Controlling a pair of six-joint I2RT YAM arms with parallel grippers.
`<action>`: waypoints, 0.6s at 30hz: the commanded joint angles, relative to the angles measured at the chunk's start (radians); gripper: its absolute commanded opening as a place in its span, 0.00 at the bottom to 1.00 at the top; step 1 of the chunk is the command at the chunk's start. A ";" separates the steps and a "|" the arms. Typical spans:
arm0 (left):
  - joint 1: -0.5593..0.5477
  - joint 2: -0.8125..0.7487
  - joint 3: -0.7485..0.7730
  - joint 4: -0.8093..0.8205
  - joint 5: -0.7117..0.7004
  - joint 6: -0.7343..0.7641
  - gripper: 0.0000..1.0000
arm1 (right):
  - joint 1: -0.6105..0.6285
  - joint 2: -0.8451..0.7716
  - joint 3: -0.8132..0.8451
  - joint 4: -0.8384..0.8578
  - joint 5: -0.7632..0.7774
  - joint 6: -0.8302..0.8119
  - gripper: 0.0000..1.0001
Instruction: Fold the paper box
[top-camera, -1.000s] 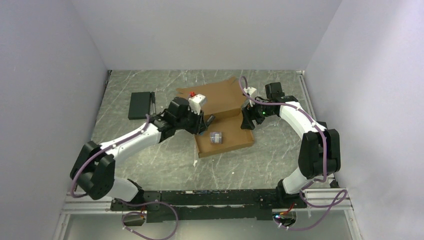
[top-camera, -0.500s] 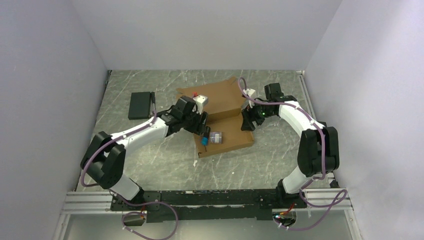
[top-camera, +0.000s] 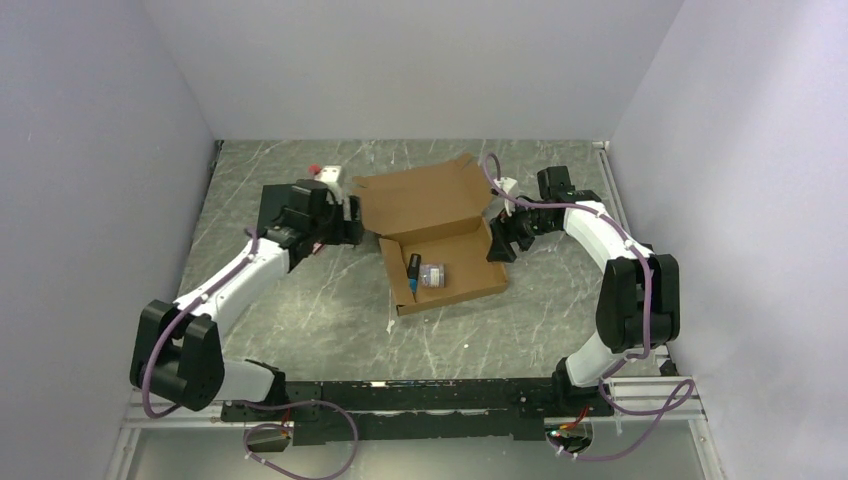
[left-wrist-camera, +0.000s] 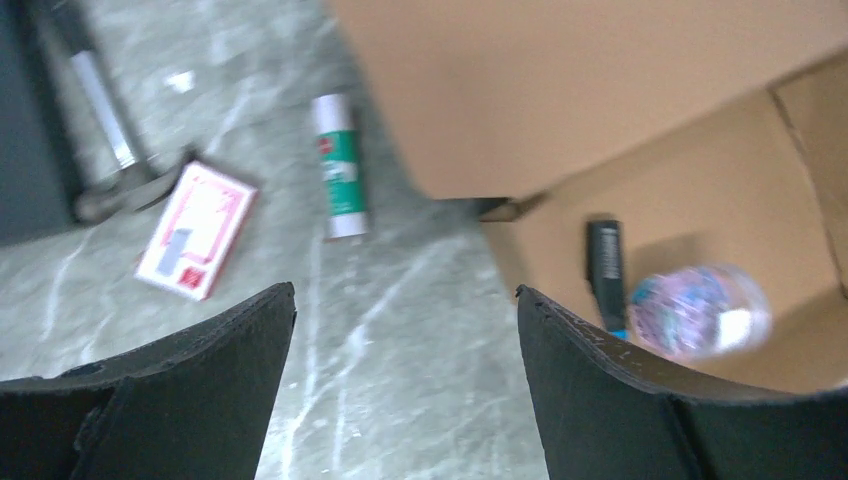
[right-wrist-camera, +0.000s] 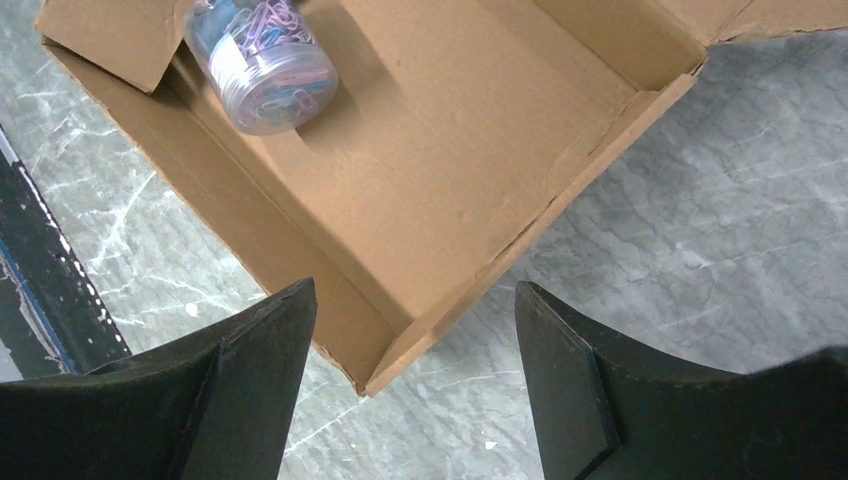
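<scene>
1. Paper box (top-camera: 445, 262) lies open at mid-table, a touch right of centre, on a grey-green marbled table (top-camera: 300, 300). Its shallow tray is on the near side w/ side walls up.
2. Lid panel (top-camera: 420, 198) rises off the tray's far edge, tilted back, plain brown inside, w/ small flaps at its far corners.
3. In the tray's left part sit a clear jar of coloured paper clips (top-camera: 432, 275) and, just left of it, a screwdriver w/ black-and-blue handle (top-camera: 412, 270). The two are close; can't tell if they touch.
4. L gripper (top-camera: 348, 216) hangs just left of the lid panel, above bare table. Its fingers (left-wrist-camera: 200, 380) are spread wide w/ nothing btwn them, so it holds nothing.
5. The L wrist view shows loose items on the table left of the box:
   - a green-and-white glue stick (left-wrist-camera: 338, 165) just beside the lid panel's edge;
   - a red-and-white packet (left-wrist-camera: 197, 230) further left;
   - a small hammer w/ a metal shaft (left-wrist-camera: 100, 95), next to a black case (left-wrist-camera: 25, 130).
6. R gripper (top-camera: 500, 240) hovers at the tray's right wall. Its fingers (right-wrist-camera: 230, 400) are wide apart. A tray corner shows btwn them in the R wrist view, but neither pad is seen pressing cardboard, so it grips nothing.
</scene>
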 joint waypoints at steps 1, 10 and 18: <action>0.099 -0.017 -0.034 0.008 0.011 -0.053 0.85 | -0.004 0.000 0.034 -0.008 -0.042 -0.038 0.77; 0.149 0.156 0.071 -0.047 0.001 -0.101 0.81 | -0.005 -0.015 0.029 -0.004 -0.042 -0.043 0.77; 0.150 0.203 0.074 -0.028 -0.043 -0.144 0.73 | -0.013 -0.005 0.026 0.007 -0.043 -0.029 0.77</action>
